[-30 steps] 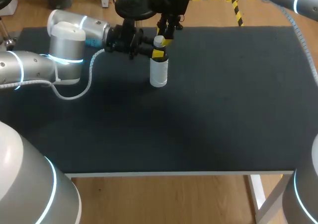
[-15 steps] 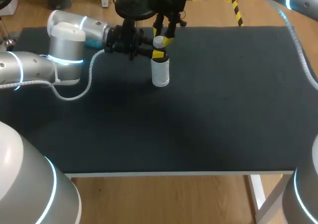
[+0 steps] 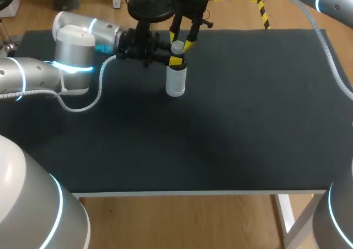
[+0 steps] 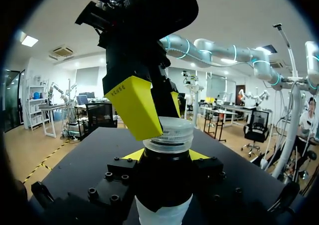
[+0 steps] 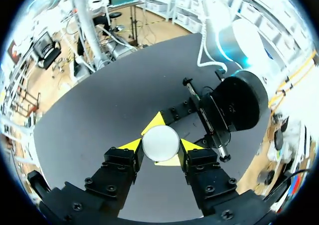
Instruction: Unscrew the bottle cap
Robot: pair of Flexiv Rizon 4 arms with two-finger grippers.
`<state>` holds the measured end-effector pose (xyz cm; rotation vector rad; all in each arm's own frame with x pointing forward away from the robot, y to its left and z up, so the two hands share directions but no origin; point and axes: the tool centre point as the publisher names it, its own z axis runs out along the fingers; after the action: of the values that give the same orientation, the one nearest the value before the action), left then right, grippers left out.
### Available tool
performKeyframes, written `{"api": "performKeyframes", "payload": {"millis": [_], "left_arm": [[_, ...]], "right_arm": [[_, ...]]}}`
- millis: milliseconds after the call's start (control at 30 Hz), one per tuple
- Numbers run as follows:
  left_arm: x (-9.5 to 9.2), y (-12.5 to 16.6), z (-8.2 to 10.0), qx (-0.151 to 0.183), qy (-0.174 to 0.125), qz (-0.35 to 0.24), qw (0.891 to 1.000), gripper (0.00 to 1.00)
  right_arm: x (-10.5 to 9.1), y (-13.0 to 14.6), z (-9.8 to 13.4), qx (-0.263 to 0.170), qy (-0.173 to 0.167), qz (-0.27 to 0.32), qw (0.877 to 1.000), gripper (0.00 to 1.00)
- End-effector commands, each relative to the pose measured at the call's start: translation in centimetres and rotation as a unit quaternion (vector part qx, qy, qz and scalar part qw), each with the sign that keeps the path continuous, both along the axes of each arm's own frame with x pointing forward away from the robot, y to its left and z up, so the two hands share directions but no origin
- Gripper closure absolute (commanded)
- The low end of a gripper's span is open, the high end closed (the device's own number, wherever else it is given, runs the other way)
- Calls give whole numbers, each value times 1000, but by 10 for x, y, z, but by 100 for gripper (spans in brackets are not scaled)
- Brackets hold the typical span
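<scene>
A white bottle (image 3: 176, 82) stands upright on the black table (image 3: 231, 133), toward the far edge. My left gripper (image 3: 172, 60) comes in level from the left, shut on the bottle just under the cap. In the left wrist view its yellow tips flank the bottle's neck (image 4: 167, 157). My right gripper (image 3: 178, 46) hangs straight down from above, shut on the ribbed pale cap (image 4: 172, 131). In the right wrist view the cap's round top (image 5: 160, 141) sits between the right gripper's yellow fingertips (image 5: 130, 146). One right finger (image 4: 134, 108) presses the cap's side.
The left arm's white cable (image 3: 95, 97) loops over the table's left part. A black round disc (image 3: 150, 5) is part of the gripper gear held above the table. Open black surface stretches to the right and toward the front edge (image 3: 193, 192).
My right gripper has turned about the cap, its fingers now at a different angle. The bottle shifted slightly and came back. The left arm has stayed put.
</scene>
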<state>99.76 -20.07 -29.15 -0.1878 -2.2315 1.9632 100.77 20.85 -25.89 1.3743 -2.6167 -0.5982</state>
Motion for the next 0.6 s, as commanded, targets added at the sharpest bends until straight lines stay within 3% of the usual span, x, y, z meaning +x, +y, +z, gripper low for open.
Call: {"api": "performKeyframes", "payload": {"millis": [33,167,600], "left_arm": [[4,1,-1,0,1,-1,1000,100],[4,1,-1,0,1,-1,1000,100],[4,1,-1,0,1,-1,1000,100]], "right_arm": [[3,4,4,-22,2,24,999,100],[3,5,4,-38,-12,50,998,100],[4,4,3,-31,-38,125,991,100]]}}
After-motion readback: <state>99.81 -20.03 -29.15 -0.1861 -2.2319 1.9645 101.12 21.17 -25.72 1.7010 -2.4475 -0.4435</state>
